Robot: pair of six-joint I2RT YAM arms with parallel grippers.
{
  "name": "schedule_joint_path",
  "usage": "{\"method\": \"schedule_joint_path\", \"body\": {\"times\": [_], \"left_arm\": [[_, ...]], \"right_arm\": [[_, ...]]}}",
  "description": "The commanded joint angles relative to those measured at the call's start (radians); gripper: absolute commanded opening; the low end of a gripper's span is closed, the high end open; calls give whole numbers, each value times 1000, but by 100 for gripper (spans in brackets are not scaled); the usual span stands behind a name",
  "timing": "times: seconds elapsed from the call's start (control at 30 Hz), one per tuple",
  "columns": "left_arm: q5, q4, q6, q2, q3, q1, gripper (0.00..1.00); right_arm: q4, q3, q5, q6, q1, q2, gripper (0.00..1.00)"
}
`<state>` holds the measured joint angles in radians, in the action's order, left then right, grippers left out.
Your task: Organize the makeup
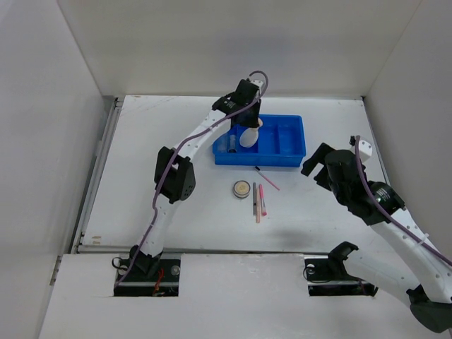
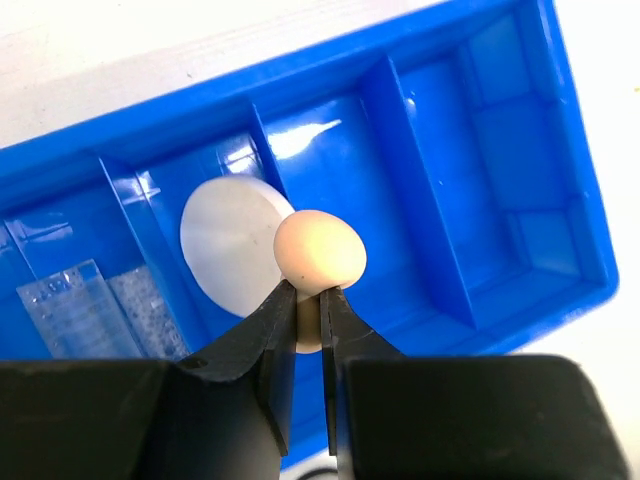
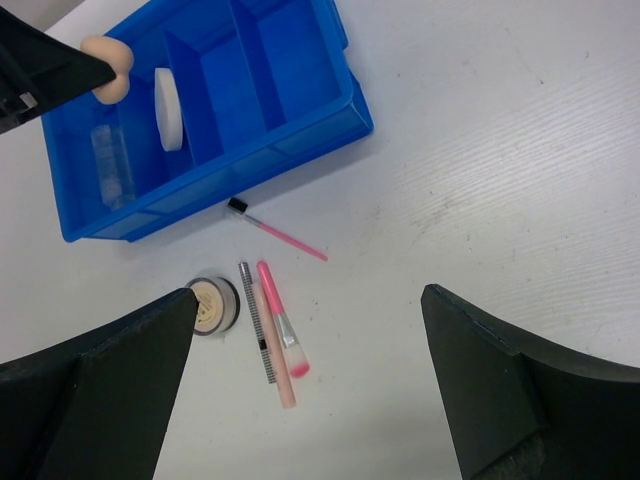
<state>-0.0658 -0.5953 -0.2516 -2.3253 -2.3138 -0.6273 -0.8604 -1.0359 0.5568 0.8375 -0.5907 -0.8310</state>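
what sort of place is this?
Probably a robot lab cell: bare white walls boxing a white table, left arm and right arm bolted at its edge, makeup staged beside a blue tray.

The left pincer [image 2: 310,296], holding the sponge [image 2: 320,250], hung over the blue tray's [image 1: 282,159] left boxes, where a puff [image 2: 228,255] and clear tube [image 2: 75,312] took up room. The right boxes stood open from above. On the table [image 1: 155,141], pencils [image 1: 258,203] lay just beside the compact [image 1: 241,188].

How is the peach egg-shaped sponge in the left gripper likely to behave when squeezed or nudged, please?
The peach egg-shaped sponge probably squashes easily: the left gripper pinches its middle thin between nearly shut jaws. It seems light, held by that small pinch alone. Being rounded, it may roll if dropped on the glossy floor of the blue tray.
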Motion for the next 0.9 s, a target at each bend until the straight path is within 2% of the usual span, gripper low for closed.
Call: {"method": "schedule_joint_path", "body": {"times": [0.0, 0.13, 0.2, 0.27, 0.3, 0.33, 0.4, 0.53, 0.6, 0.77, 0.87], "left_arm": [[30, 61, -37, -25, -38, 18, 0], [44, 61, -46, -45, -47, 27, 4], [54, 52, -55, -54, -47, 28, 15], [63, 52, -55, -54, -47, 37, 20], [63, 43, -55, -54, -38, 37, 25], [63, 43, -55, -54, -38, 37, 38], [63, 32, -55, -54, -38, 37, 42], [63, 32, -55, -10, -10, 37, 67], [63, 32, -55, 10, 2, 37, 74], [63, -24, -46, 145, 43, 37, 76], [84, -14, -57, 271, 206, 37, 76]], "right_arm": [[3, -23, -3, -17, -3, 4, 100], [3, -13, -3, -17, -3, 4, 100], [3, -13, -3, -17, -3, 4, 100], [3, -13, -3, -17, -3, 4, 100], [3, -13, -3, -17, -3, -5, 100], [3, -13, -3, -17, -3, -5, 100], [3, -13, -12, -17, -3, -14, 100], [21, -4, -38, -17, -3, -32, 100], [47, 5, -67, -37, -3, -33, 100], [210, 60, -240, -165, -3, -100, 97], [320, 71, -348, -199, -3, -236, 92]]}}
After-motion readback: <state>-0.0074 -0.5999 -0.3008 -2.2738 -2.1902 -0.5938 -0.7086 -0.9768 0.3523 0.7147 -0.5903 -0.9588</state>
